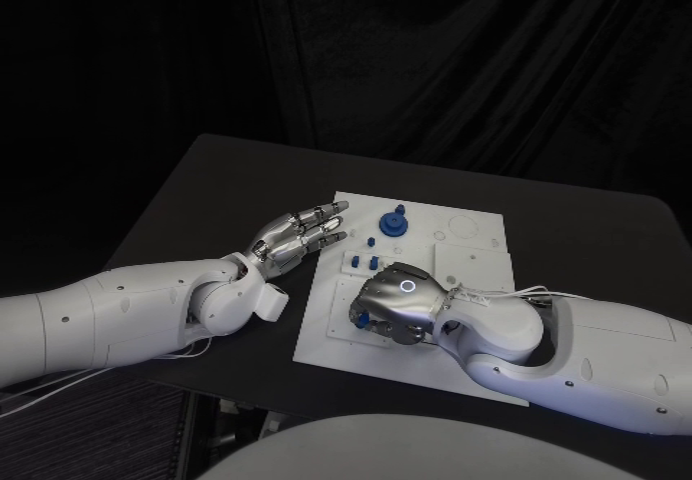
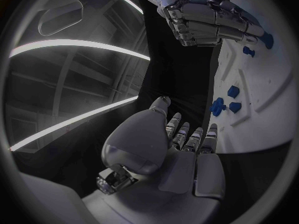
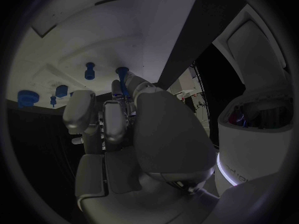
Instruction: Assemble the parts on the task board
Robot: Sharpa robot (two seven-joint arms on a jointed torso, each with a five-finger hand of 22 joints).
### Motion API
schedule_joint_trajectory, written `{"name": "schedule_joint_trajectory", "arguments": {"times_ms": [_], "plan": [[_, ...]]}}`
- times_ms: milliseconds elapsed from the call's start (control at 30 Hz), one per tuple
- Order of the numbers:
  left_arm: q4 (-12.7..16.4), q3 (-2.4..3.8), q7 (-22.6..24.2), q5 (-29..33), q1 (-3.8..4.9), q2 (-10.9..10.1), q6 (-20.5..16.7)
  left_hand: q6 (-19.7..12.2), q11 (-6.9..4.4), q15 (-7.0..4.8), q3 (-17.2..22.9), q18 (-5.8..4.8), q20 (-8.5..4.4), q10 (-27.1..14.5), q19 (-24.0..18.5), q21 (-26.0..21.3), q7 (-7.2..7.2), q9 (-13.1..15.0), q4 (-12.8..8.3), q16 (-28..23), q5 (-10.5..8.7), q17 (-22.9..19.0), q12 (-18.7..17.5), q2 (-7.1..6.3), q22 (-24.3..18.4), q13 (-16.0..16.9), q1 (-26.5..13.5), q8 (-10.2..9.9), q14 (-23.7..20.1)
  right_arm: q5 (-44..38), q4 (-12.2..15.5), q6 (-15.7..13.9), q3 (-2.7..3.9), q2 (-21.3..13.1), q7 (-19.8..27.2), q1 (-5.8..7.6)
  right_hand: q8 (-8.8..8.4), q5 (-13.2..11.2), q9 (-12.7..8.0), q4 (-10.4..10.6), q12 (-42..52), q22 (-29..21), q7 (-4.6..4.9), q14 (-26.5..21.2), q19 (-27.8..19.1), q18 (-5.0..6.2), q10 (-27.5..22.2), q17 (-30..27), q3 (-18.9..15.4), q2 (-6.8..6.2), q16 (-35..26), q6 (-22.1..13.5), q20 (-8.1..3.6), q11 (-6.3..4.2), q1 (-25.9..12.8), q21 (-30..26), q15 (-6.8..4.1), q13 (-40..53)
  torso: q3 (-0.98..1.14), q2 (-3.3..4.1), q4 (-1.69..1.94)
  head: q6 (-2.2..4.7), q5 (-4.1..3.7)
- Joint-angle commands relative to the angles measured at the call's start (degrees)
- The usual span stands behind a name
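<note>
The white task board lies mid-table. My right hand sits curled over its near left part, fingers closed around a blue part that peeks out beneath them. In the left wrist view that right hand shows curled fingers with blue at their tips. My left hand hovers at the board's left edge, fingers stretched out and apart, holding nothing. A large blue knob stands at the far side. Small blue parts stand between the two hands.
The black table surrounds the board, with bare room to the left and at the far right. In the right wrist view, several blue parts stand on the board beyond my fingers. Dark curtain hangs behind.
</note>
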Motion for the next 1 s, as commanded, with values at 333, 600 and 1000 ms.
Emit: {"name": "schedule_joint_trajectory", "arguments": {"times_ms": [333, 600, 1000], "plan": [[-0.02, 0.05, 0.38, 0.24, -0.16, 0.14, 0.77, -0.06, 0.22, 0.02, 0.60, 0.70, 0.16, -0.15, -0.04, -0.07, 0.35, 0.06, -0.04, 0.12, 0.15, 0.03, 0.32, 0.67, -0.09, 0.06, 0.21, 0.19, -0.17, -0.46, -0.38, 0.04, -0.15, 0.37, -0.76, -0.57, -0.61, -0.46, -0.02, 0.13, -0.26, 8.22, 0.10, 0.19, -0.26, -1.04, 1.65, -0.04, -0.30, -0.13, 0.19, -0.70, -0.12, -1.29, -0.78, 0.17, -0.04, 0.07, 0.02, -0.02, 0.00, -0.01, -0.04], [-0.08, 0.05, 0.39, 0.24, -0.22, 0.18, 0.81, -0.07, 0.15, 0.02, 0.66, 0.71, 0.16, -0.18, -0.04, -0.07, 0.45, 0.06, -0.06, 0.13, 0.14, 0.03, 0.30, 0.68, -0.09, 0.06, 0.21, 0.20, -0.17, -0.37, -0.33, 1.62, -0.15, 0.05, -1.21, -0.58, -5.84, -3.77, -3.99, 2.45, -6.37, 6.94, -3.43, -1.84, -2.50, -0.26, -10.58, -3.08, -2.59, -3.29, -2.64, -17.28, 1.10, 1.72, -4.67, -5.14, 1.36, -1.10, -0.03, -0.05, 0.01, -0.01, -0.19], [0.06, 0.05, 0.62, 0.24, -0.33, -0.20, -0.06, -0.04, 0.10, 0.01, 0.72, 0.71, 0.16, -0.21, -0.05, -0.07, 0.52, 0.07, -0.07, 0.11, 0.14, 0.02, 0.30, 0.64, -0.13, 0.06, 0.21, 0.20, -0.19, 4.69, 2.36, -10.09, 0.41, -4.82, 1.96, 0.29, -7.10, -4.23, -12.49, 7.88, -5.26, 5.49, -9.19, -4.88, -5.62, 0.75, -24.34, -5.85, -11.13, -7.12, -5.17, -43.06, 1.90, 2.88, -3.60, -12.38, 2.00, -0.10, 0.00, 0.01, -0.02, -0.01, -1.09]]}}
